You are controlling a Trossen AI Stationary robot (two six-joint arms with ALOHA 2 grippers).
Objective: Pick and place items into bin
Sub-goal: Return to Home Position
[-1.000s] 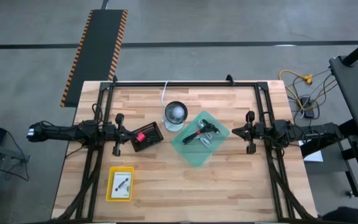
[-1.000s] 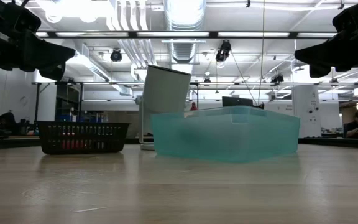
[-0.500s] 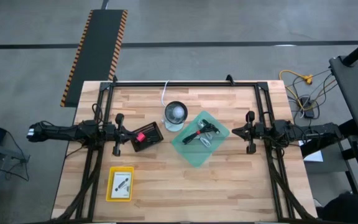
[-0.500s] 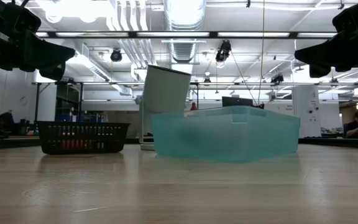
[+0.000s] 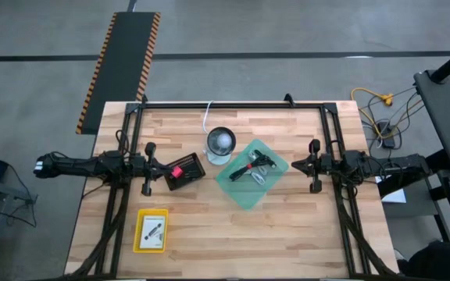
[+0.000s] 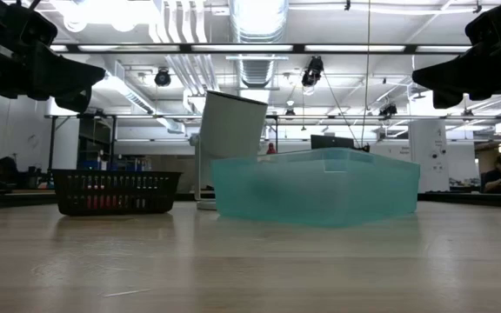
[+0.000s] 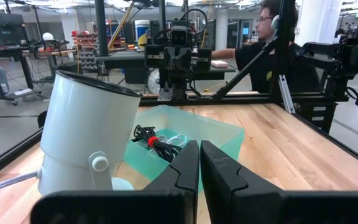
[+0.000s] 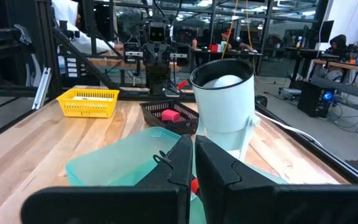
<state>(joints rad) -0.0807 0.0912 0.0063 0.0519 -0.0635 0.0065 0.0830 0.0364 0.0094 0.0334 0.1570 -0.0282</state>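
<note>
Both arms hover still at the table's sides. My left gripper [image 5: 153, 166] is shut, beside the black mesh basket [image 5: 183, 172]. My right gripper [image 5: 307, 165] is shut too, right of the teal bin [image 5: 251, 173]. The bin rests flat mid-table and holds a dark cable with a red band and a white coiled cable [image 7: 157, 140]. A pink object [image 8: 168, 115] lies in the basket. A white packet with black marks [image 5: 153, 230] lies in the yellow tray [image 5: 141, 232] at the near left.
A round white cup-like device [image 5: 220, 144] stands just beyond the bin's left corner, its white cord [image 5: 207, 117] running toward the far edge. Black frame rails [image 5: 233, 105] border the table. A person [image 7: 266, 37] sits beyond the right side. Bare wood lies near and right of the bin.
</note>
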